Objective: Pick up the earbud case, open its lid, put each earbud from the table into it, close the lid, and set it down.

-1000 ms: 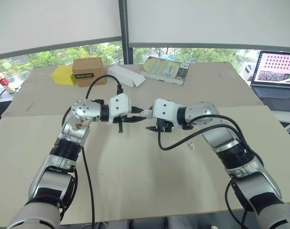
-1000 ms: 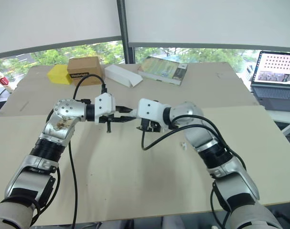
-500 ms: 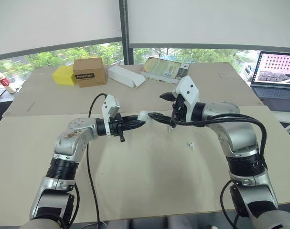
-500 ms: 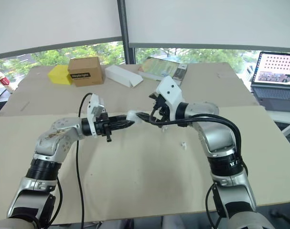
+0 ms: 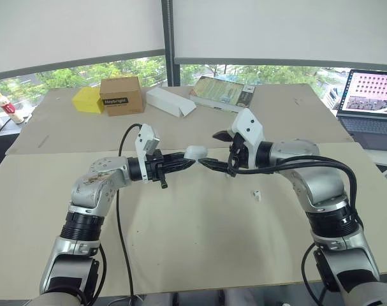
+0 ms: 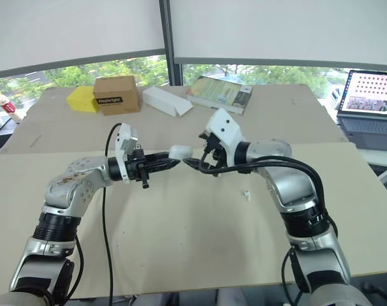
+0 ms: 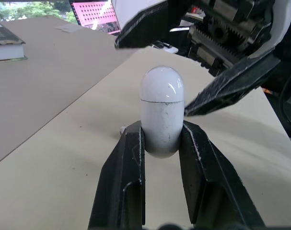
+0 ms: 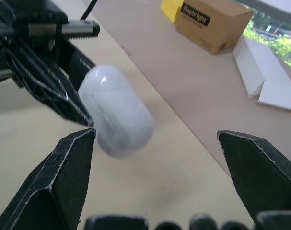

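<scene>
Holds case (image 7: 161,112) in left gripper (image 7: 162,135), lid (image 7: 162,84) seemingly shut.
Has right gripper (image 8: 156,136) spread wide just beside it.

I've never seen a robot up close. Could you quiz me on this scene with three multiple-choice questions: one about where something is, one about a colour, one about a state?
1. Where is the case?
A) lying on the table
B) in the left tool
C) on the laptop

2. What colour is the case?
A) black
B) yellow
C) white

3. How is the right tool?
A) open
B) shut on the case
C) shut, holding nothing

Answers:
1 B: the left tool's two fingers clamp the case's lower half.
2 C: its shell is glossy white.
3 A: the right tool's fingers stand wide apart by the case's top.
</scene>
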You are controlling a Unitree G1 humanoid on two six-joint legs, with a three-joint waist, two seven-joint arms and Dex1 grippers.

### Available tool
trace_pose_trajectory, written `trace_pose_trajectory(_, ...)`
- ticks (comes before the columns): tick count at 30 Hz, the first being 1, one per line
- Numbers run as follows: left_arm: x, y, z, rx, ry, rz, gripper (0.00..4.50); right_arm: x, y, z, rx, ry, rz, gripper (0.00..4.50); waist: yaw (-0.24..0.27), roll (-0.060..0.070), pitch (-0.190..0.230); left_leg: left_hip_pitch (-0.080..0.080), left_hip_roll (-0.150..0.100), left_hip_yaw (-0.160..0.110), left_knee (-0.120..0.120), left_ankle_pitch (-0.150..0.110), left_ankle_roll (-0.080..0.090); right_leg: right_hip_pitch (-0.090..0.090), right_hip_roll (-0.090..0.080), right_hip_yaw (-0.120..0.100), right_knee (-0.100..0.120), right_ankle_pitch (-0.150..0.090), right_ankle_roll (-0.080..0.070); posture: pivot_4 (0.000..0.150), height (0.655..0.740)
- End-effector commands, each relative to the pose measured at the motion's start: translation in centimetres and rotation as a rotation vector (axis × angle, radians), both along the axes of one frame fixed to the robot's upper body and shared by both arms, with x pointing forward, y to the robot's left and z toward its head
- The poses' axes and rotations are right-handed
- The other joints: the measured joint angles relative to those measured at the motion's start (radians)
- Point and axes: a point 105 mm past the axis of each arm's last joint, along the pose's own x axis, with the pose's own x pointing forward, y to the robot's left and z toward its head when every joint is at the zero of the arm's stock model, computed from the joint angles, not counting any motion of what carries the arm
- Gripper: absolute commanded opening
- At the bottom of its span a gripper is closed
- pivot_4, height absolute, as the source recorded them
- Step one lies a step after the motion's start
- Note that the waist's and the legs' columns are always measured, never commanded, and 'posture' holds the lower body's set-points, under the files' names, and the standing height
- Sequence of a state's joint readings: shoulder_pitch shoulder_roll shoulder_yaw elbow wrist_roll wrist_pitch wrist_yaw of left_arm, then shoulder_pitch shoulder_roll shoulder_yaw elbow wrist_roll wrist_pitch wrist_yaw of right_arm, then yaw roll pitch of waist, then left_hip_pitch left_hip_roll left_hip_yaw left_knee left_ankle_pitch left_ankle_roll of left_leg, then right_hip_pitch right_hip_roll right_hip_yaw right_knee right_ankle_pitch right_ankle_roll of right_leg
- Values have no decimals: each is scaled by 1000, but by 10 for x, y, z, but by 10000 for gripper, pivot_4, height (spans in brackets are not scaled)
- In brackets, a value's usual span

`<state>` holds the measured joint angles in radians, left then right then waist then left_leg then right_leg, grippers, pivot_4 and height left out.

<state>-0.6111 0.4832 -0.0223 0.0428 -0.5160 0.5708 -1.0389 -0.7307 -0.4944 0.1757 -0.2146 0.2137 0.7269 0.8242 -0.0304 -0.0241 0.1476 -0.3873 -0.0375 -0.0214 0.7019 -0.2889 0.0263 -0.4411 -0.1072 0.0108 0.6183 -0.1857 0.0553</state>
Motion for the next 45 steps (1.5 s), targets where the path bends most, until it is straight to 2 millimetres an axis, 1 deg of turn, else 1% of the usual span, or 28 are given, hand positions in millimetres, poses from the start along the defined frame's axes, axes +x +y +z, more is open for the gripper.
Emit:
trace_pose_trajectory(1,-6,-5,15,-14,-60,-40,5017,4,-1,20,45,-71,-28,44832,1,0,0,0,0,0,0,0,0,0,0,0,0,0,0,1500,7400)
trace_pose_trajectory(11,-11,-6,9,-1,-50,-48,5017,17,-13,42,184,-36,-108,44832,10,0,0,0,0,0,0,0,0,0,0,0,0,0,0,1500,7400)
trace_pose_trajectory(19,-12,-5,7,-4,-49,-36,5017,18,-17,46,216,-19,-126,44832,15,0,0,0,0,0,0,0,0,0,0,0,-1,0,0,1500,7400)
trace_pose_trajectory(21,-7,-2,7,-10,-61,5,5017,16,-19,44,233,4,-132,44832,15,0,0,0,0,0,0,0,0,0,0,0,-1,0,0,1500,7400)
trace_pose_trajectory(22,-1,2,9,-18,-78,50,5017,16,-22,42,238,17,-144,44832,16,0,0,0,0,0,0,0,0,0,0,0,-1,0,0,1500,7400)
trace_pose_trajectory(23,9,8,13,-36,-116,131,5017,18,-30,32,240,40,-190,44832,17,0,0,0,0,0,0,0,0,0,0,0,-1,0,0,1500,7400)
trace_pose_trajectory(25,23,19,20,-71,-168,254,5017,18,-41,15,238,71,-266,44832,23,0,0,0,1,-1,0,0,0,2,0,-1,-2,0,0,1500,7400)
trace_pose_trajectory(26,27,22,22,-86,-184,294,5017,18,-44,8,238,81,-292,44832,24,0,0,0,0,-1,0,0,0,2,0,-1,-3,0,0,1500,7400)
trace_pose_trajectory(28,33,28,25,-93,-234,371,5017,21,-54,-10,229,77,-400,44832,22,0,0,0,0,0,0,0,0,2,-1,0,-3,0,0,1500,7400)
trace_pose_trajectory(32,33,30,22,-127,-250,447,5017,20,-65,-48,247,85,-615,44832,18,0,0,-1,0,0,-1,1,-1,0,-1,1,-2,0,0,1500,7400)
trace_pose_trajectory(36,31,28,20,-132,-255,464,5017,20,-68,-74,264,107,-762,44832,14,0,0,0,0,1,-3,1,-2,0,-1,1,-1,0,0,1500,7400)
trace_pose_trajectory(41,31,27,20,-132,-262,468,5017,28,-70,-95,283,134,-899,44832,15,0,0,2,0,1,-3,1,-1,1,0,1,-2,0,0,1500,7400)
trace_pose_trajectory(43,31,27,21,-132,-265,469,5017,30,-68,-97,290,139,-916,44832,16,0,0,2,-1,1,-3,1,-1,1,0,1,-2,0,0,1500,7400)
trace_pose_trajectory(45,31,26,21,-133,-267,470,5017,33,-63,-101,284,145,-918,44832,15,0,0,2,-1,1,-3,1,-2,1,0,1,-2,0,0,1500,7400)
